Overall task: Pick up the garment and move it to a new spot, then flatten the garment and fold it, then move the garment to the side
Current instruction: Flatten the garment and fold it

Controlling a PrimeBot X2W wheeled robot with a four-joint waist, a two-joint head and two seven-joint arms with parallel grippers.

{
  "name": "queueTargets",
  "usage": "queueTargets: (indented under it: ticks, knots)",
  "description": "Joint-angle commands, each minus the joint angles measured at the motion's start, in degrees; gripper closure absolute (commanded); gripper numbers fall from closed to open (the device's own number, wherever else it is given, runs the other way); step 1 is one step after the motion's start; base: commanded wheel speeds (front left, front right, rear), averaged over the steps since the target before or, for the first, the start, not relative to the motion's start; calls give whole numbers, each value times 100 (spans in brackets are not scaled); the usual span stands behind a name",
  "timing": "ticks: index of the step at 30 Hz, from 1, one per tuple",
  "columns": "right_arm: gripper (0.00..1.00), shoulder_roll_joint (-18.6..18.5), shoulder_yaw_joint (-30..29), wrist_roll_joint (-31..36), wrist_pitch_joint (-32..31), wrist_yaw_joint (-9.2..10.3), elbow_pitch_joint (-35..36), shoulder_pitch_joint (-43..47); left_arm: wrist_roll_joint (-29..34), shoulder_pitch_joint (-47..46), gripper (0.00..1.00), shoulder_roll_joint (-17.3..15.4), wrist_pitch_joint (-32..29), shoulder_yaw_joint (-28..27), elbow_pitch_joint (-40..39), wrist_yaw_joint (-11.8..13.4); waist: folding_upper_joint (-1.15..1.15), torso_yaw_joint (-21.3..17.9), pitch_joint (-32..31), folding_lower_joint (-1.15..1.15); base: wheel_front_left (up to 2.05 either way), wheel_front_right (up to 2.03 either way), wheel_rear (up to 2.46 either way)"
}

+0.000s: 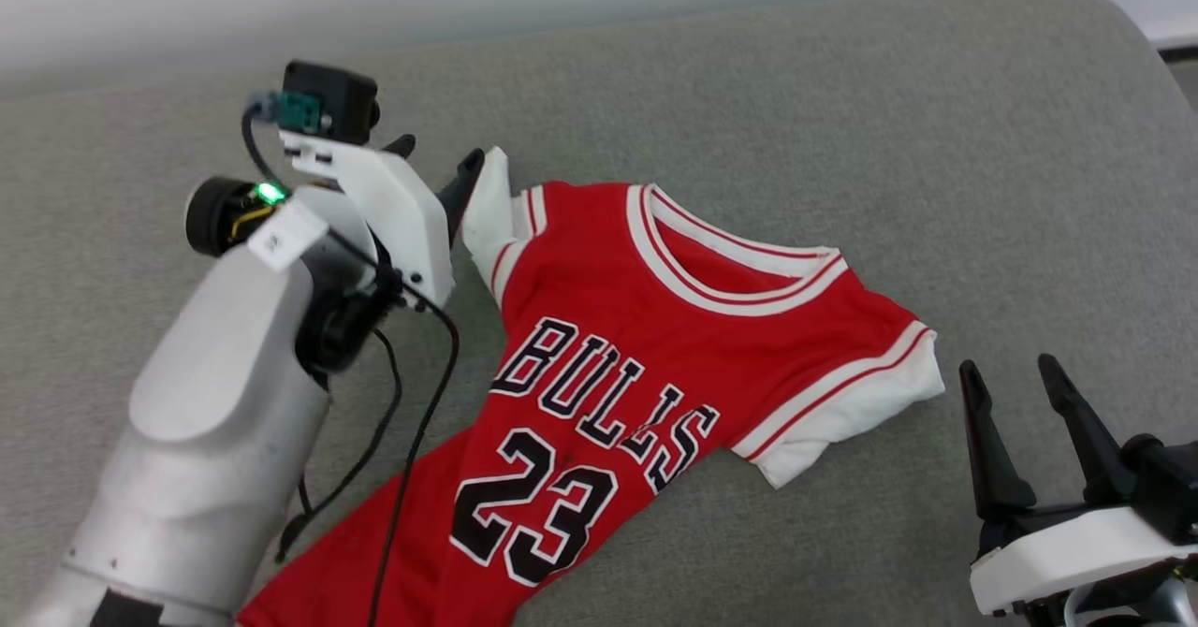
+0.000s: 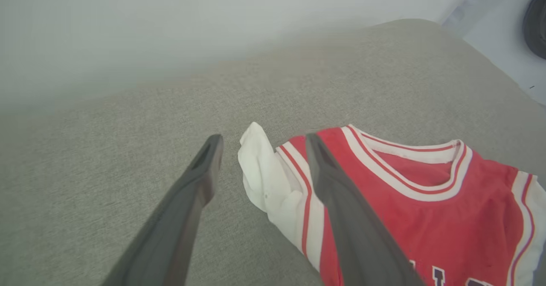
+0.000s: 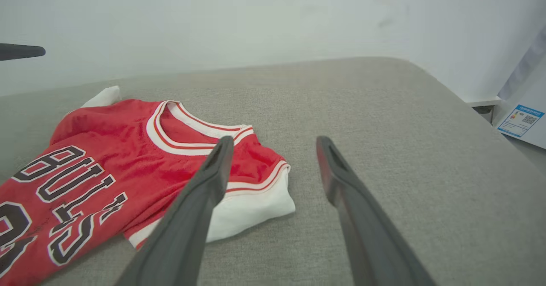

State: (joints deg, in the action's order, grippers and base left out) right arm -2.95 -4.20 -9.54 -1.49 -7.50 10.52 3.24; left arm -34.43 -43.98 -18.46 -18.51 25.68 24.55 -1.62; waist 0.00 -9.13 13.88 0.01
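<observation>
The garment point(image 1: 636, 328) is a red jersey T-shirt with white sleeves, black lettering and the number 23. It lies front up on a grey cushion, neckline toward the far side, hem running off the bottom of the head view. My left gripper point(image 1: 440, 154) stands open just left of the crumpled white sleeve point(image 2: 260, 175); in the left wrist view point(image 2: 262, 143) the fingers straddle that sleeve from above, holding nothing. My right gripper point(image 1: 1011, 374) is open and empty to the right of the other sleeve point(image 3: 251, 205), apart from it, as the right wrist view point(image 3: 275, 143) shows.
The grey cushion point(image 1: 842, 122) spreads wide beyond and to the right of the shirt, curving off at its far right corner. A pale wall runs behind it. A white box with a blue label point(image 3: 520, 121) stands past the cushion's right edge.
</observation>
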Motion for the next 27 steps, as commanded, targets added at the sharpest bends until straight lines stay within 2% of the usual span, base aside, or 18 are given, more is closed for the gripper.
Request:
queueTargets:
  ticks: [1,10,16,17,18,19,23,27]
  knots:
    - [0,11,40,-54,56,2,-33,-113,-62,-219,0,8,-174,17,255,-77,0,-242,270,-1,0,0,0]
    - [0,10,110,-223,214,2,-258,-236,-94,-1098,0,-34,-1257,361,1777,-382,0,-498,671,-1,0,0,0]
    - [0,10,101,-340,284,2,-402,-332,-256,-1007,1,124,-2223,655,2727,-478,0,-503,797,-1,0,0,0]
    - [0,11,92,-363,297,3,-419,-351,-296,-939,42,176,-2374,682,2862,-483,0,-493,802,-1,0,0,0]
    - [0,11,75,-366,300,3,-429,-355,-307,-902,67,213,-2456,732,2947,-496,0,-482,808,-1,0,0,0]
    - [0,11,51,-368,314,3,-444,-354,-322,-890,98,248,-2414,760,2985,-505,0,-463,813,-1,0,0,0]
    - [0,11,20,-375,291,2,-518,-380,-219,-907,100,273,-2001,865,3012,-544,0,-373,758,-1,0,0,0]
    - [0,11,-50,-365,264,3,-570,-422,-79,-1108,100,192,-1167,857,2908,-533,0,-245,621,-1,0,0,0]
